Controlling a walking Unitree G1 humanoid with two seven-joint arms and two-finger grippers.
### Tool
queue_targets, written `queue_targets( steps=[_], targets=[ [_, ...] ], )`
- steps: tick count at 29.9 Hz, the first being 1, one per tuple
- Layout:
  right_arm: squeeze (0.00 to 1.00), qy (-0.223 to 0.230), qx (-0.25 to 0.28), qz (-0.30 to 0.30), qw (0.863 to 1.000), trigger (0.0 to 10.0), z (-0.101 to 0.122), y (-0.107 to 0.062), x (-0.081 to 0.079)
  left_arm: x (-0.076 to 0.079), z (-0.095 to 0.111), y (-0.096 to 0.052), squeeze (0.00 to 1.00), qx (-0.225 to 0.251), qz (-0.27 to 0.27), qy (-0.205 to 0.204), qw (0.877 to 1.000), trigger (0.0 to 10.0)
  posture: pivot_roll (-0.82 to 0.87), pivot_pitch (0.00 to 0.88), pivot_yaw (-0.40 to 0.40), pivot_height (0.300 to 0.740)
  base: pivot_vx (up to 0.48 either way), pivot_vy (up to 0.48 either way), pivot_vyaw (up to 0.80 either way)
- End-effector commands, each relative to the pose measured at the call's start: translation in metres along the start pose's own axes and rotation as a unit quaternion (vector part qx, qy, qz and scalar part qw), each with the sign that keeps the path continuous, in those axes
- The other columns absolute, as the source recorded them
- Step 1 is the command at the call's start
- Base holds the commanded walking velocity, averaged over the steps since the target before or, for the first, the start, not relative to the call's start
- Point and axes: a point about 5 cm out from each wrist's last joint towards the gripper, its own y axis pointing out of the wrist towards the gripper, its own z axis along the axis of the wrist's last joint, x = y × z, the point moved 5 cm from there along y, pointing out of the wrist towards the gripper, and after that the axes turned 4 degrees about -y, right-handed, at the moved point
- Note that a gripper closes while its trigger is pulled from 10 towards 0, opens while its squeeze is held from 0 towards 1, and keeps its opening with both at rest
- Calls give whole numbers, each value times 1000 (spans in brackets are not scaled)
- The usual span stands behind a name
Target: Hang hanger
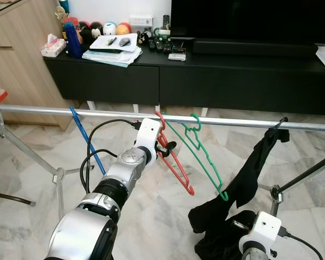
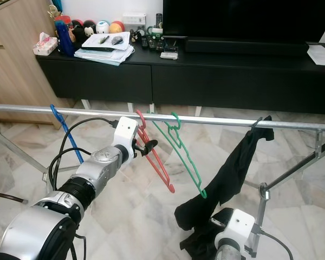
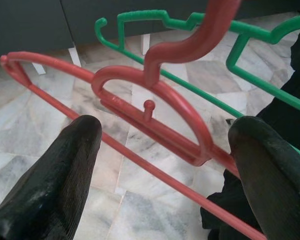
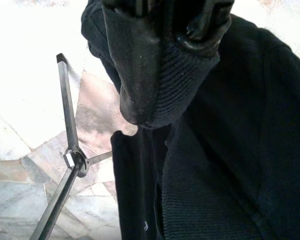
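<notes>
The left tool (image 1: 167, 146), fingers wide apart, has the red hanger (image 3: 155, 120) between them, hooked on the rail (image 1: 233, 122); withdraw straight back without snagging it.

text: none legible | papers (image 1: 112, 50) on TV console: print too small to read

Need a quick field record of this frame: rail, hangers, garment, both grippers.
rail: metal rail across the view, TV cabinet behind
red hanger: red hanger hooked on rail
green hanger: green hanger on rail, beside red
blue hanger: blue hanger on rail, far left
garment: black garment hanging from rail
left gripper: left gripper open, fingers either side of red hanger
right gripper: right gripper low, shut on black garment
</notes>
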Motion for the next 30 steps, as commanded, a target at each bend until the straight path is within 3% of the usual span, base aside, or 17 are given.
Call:
queue_targets(
  steps=[1,14,16,18,25,30],
  targets=[
    [0,1,12,-2,1000,10000,5,-1,0,0,-2,1,0,-12,-1,3,1000,10000,-147,147,58,740,0,0,0],
    [0,1,12,-2,1000,10000,5,-1,0,0,-2,1,0,-12,-1,3,1000,10000,-147,147,58,740,0,0,0],
    [0,3,0,-4,1000,10000,-4,-2,2,-20,-11,0,0,-44,81,-10,996,10000,-136,169,75,740,0,0,0],
    [0,4,-6,-4,1000,10000,-7,-2,3,-30,-16,-3,0,-58,113,-15,992,10000,-136,169,75,740,0,0,0],
    [0,4,-5,-5,1000,10000,-7,-1,3,-33,-20,-4,0,-60,118,-15,991,10000,-137,168,71,740,0,0,0],
    [0,4,-3,-5,1000,10000,-6,-1,3,-31,-5,-2,0,-33,116,-16,993,10000,-134,167,70,740,0,0,0]
  ],
)
